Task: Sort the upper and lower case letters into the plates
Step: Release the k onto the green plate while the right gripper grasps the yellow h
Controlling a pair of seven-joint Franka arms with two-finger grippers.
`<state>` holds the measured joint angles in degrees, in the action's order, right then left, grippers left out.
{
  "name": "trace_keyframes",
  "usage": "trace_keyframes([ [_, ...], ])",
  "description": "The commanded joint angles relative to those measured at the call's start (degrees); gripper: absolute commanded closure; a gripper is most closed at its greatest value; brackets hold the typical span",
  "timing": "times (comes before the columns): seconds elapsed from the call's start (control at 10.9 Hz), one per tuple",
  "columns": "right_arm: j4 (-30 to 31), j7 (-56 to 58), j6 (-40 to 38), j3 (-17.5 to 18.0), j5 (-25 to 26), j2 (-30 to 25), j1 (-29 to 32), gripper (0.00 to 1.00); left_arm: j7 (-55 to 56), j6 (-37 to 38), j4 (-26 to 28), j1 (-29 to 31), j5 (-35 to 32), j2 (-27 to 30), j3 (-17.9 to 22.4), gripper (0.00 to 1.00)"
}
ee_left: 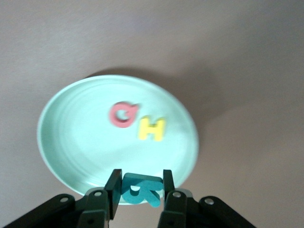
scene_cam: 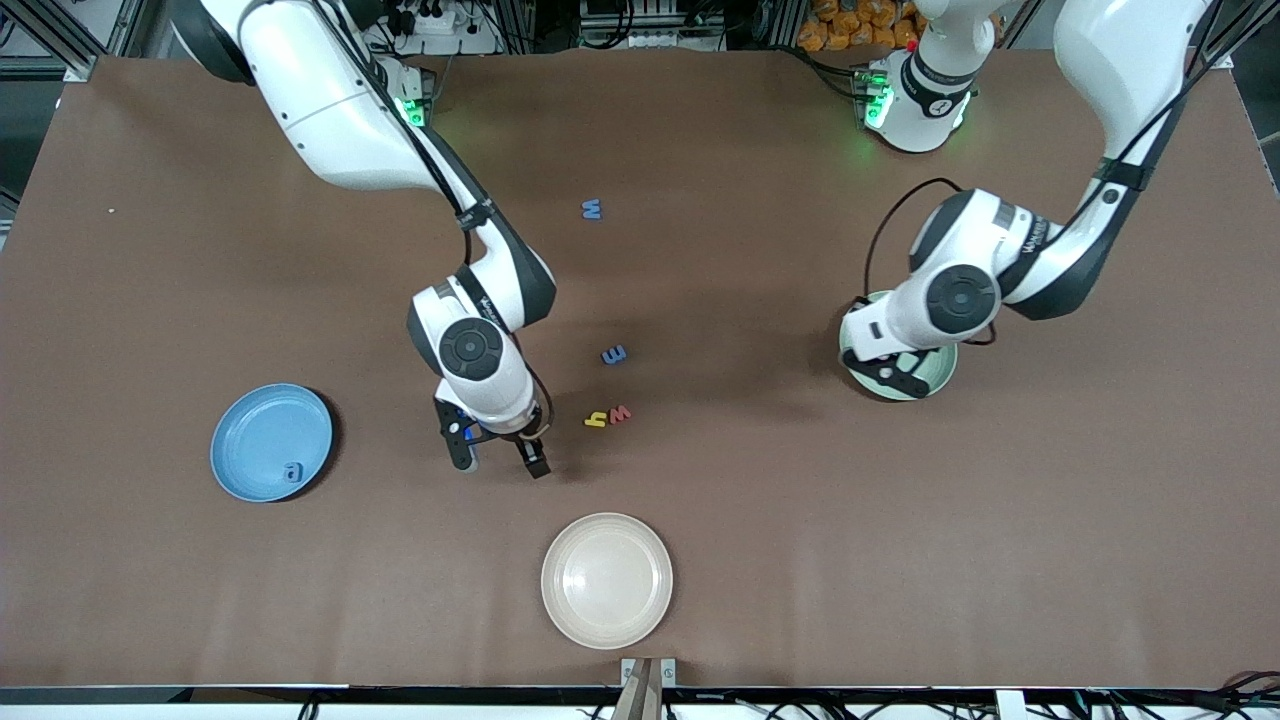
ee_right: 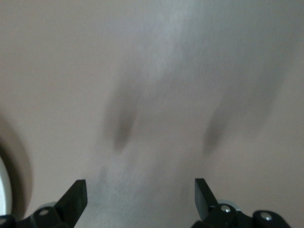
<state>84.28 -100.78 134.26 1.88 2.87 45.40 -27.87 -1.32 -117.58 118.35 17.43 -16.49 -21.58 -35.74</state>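
Plates: two are used for sorting, a blue plate [scene_cam: 271,442] near the right arm's end of the worktop and a green plate [scene_cam: 898,362] toward the left arm's end; both are round, shallow and rimmed.
Blue plate: one small blue letter [scene_cam: 291,471], seemingly a lower-case a, is seen lying in it, close to the rim on the side of the front edge.
Green plate: a pink letter [ee_left: 123,114] and a yellow H [ee_left: 151,128] are seen lying flat in it, just beside each other, in the left wrist view; in the front view the plate is largely covered by the left arm.
Left gripper [ee_left: 140,189]: it is held over the green plate's rim, clenched on a teal letter [ee_left: 138,188], which is judged to be a capital R about to be dropped in.
Right gripper [scene_cam: 497,455]: it is held low over bare worktop between the blue plate and the loose letters, fingers spread wide and holding nothing.
Left to sort: four letters are counted on the worktop — a blue one [scene_cam: 592,209] toward the robots' edge, another blue one [scene_cam: 613,354] near the middle, and a yellow one [scene_cam: 596,420] touching or just beside a red one [scene_cam: 620,413].
Progress: judged near the halfway mark, with three letters placed, one in hand and four waiting.
Cream plate [scene_cam: 606,579]: it is set near the middle of the front edge, with nothing in it.
Letters' look: small, flat, foam-like pieces in bright colours.
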Motion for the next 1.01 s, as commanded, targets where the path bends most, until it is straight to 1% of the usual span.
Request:
trace_keyframes([
  [0.0, -4.29, -3.28, -0.49, -0.74, -4.00, 2.85, -2.53, 0.00, -10.68, -6.94, 6.61, 0.07, 1.28, 3.04, 7.85, 0.93],
  [0.09, -5.60, -5.02, -0.32, -0.74, -4.54, 3.81, -3.41, 0.00, -11.42, -7.74, 7.32, -0.02, 1.81, 2.86, 8.93, 0.91],
  [0.18, -8.05, -6.87, -0.32, -0.74, -4.63, 5.29, -4.37, 0.00, -11.08, -7.75, 7.33, -0.46, 3.38, 2.77, 8.94, 0.67],
  [0.28, -9.04, -8.28, -0.32, -0.74, -4.63, 6.61, -5.08, 0.00, -10.38, -7.75, 7.42, -0.55, 4.79, 2.68, 9.02, 0.01],
  [0.46, -9.13, -9.69, -0.23, -0.82, -4.54, 8.29, -6.13, 0.00, -9.59, -7.75, 7.33, -0.64, 5.33, 2.42, 9.11, 0.00],
  [0.64, -9.05, -11.10, -0.32, -0.82, -4.45, 8.82, -6.84, 0.00, -7.83, -7.58, 7.24, -1.16, 5.86, 2.51, 9.02, 0.00],
  [0.74, -9.05, -11.63, -0.32, -0.82, -4.45, 8.83, -7.02, 0.00, -5.48, -7.40, 6.98, -2.04, 5.95, 2.51, 9.02, 0.00],
  [0.92, -9.05, -12.16, -0.75, -0.82, -4.54, 8.83, -7.28, 0.00, 5.21, -7.14, 5.67, -5.80, 5.95, 2.51, 8.50, 0.00],
])
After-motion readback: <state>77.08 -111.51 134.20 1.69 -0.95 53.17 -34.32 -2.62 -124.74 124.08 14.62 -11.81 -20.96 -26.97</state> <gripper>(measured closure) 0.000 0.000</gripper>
